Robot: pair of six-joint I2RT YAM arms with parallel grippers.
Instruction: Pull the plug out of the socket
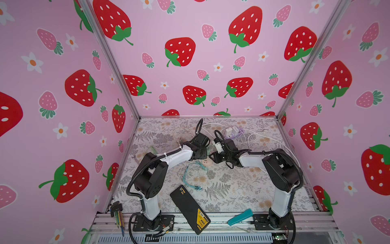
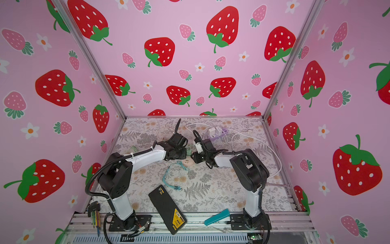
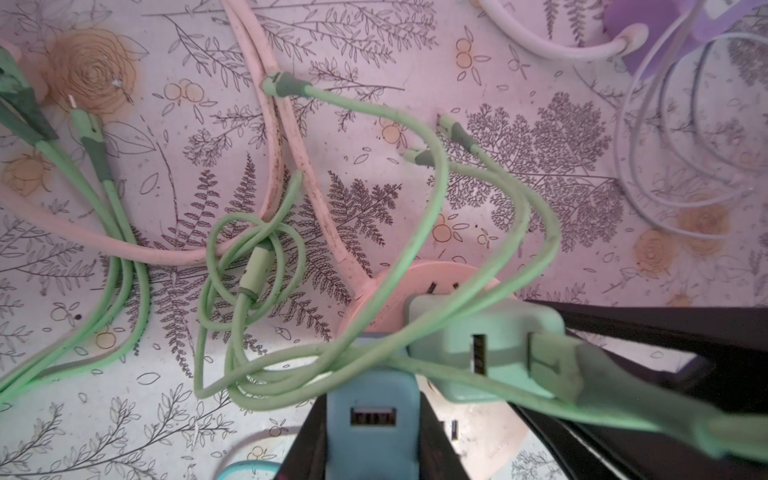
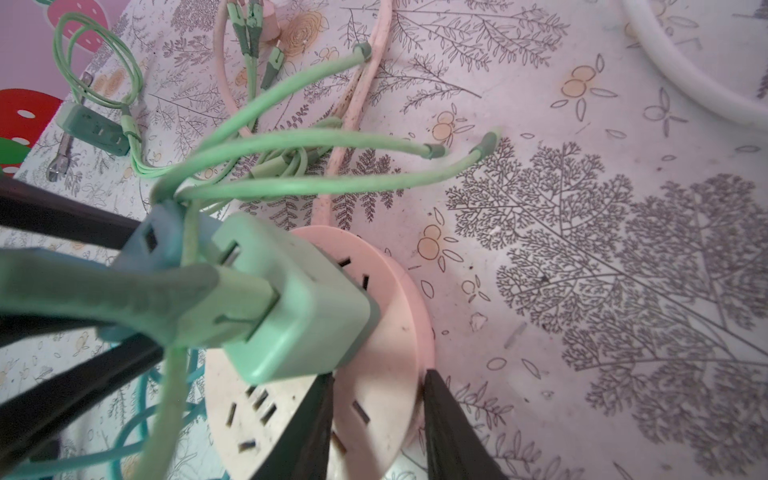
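Observation:
The socket point(image 4: 386, 316) is a round pink disc lying on the floral table, seen in both top views point(image 1: 205, 162) point(image 2: 187, 162). My right gripper point(image 4: 378, 376) is open over the socket's rim, one finger on top and one at the edge. A blue plug point(image 3: 374, 440) with a USB port sits between the fingers of my left gripper point(image 3: 372, 409), which is shut on it. In the right wrist view this blue plug point(image 4: 153, 245) stands beside a green plug point(image 4: 291, 299) seated in the socket. Whether the blue plug's prongs are in the socket is hidden.
Green cables point(image 3: 257, 266) loop over both plugs and the table. A pink cord point(image 3: 291, 137) leaves the socket. A purple power strip point(image 1: 234, 132) with white chargers lies at the back. A teal cable point(image 1: 191, 175), a black box point(image 1: 190, 209) and a teal tool point(image 1: 240, 217) lie in front.

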